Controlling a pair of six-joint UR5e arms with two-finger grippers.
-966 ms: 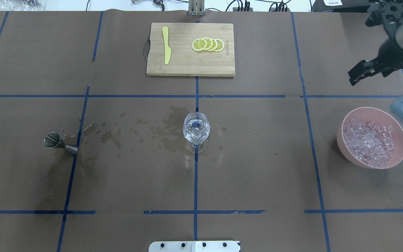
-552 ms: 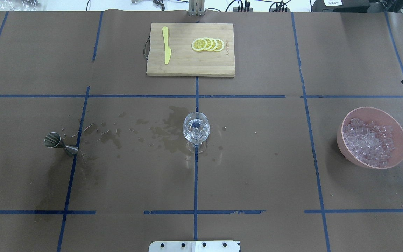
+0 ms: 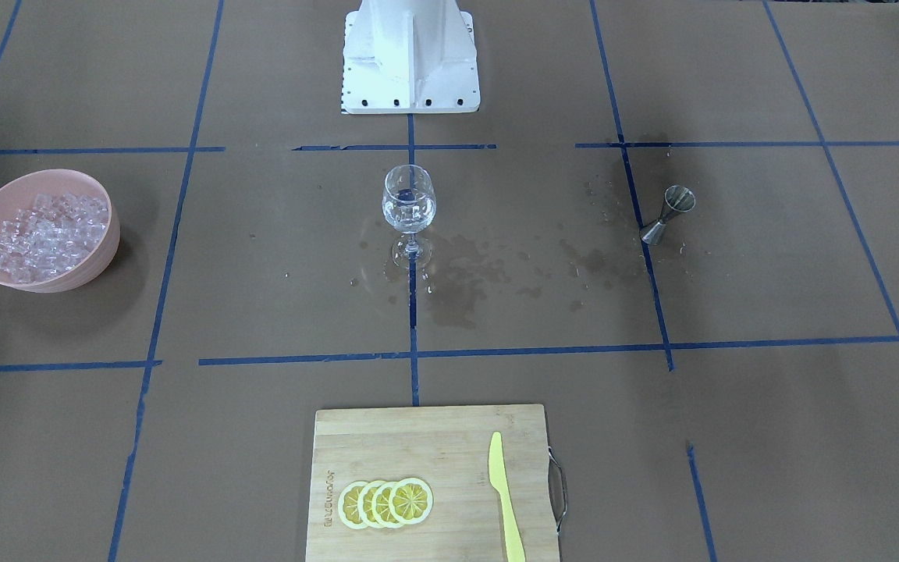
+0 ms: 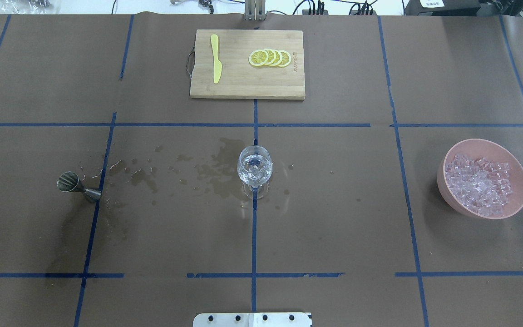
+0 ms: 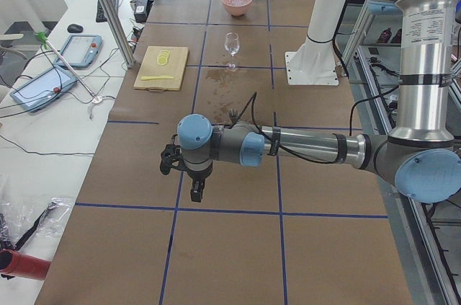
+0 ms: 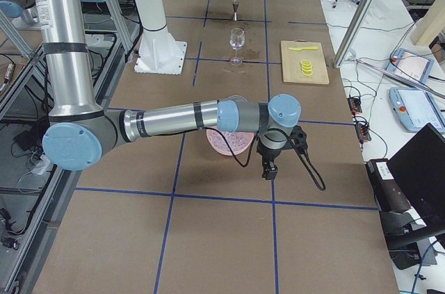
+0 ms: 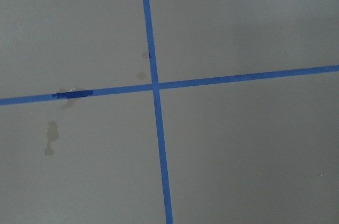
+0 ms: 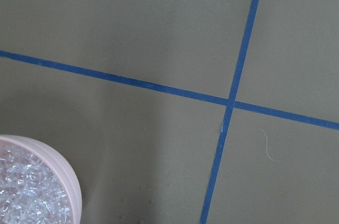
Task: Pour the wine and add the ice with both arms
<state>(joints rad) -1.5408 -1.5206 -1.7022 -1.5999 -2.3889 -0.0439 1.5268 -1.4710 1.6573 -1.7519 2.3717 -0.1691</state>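
A wine glass (image 4: 254, 169) stands upright at the table's centre and holds clear liquid and a few ice cubes; it also shows in the front view (image 3: 409, 204). A pink bowl (image 4: 515, 200) full of ice cubes (image 4: 479, 184) sits at the right. My left gripper (image 5: 196, 191) shows only in the exterior left view, pointing down over bare paper far from the glass. My right gripper (image 6: 268, 171) shows only in the exterior right view, just beside the bowl (image 6: 229, 142). I cannot tell whether either is open or shut. The right wrist view catches the bowl's rim (image 8: 71, 181).
A steel jigger (image 4: 77, 186) stands at the left beside dark wet stains (image 4: 216, 175). A wooden cutting board (image 4: 239, 86) at the back carries lemon slices (image 4: 269, 58) and a yellow knife (image 4: 216, 59). The white pedestal (image 3: 409, 55) is at the robot's side.
My right arm and gripper have swung right and left the overhead view. The glass, bowl and jigger have not moved.
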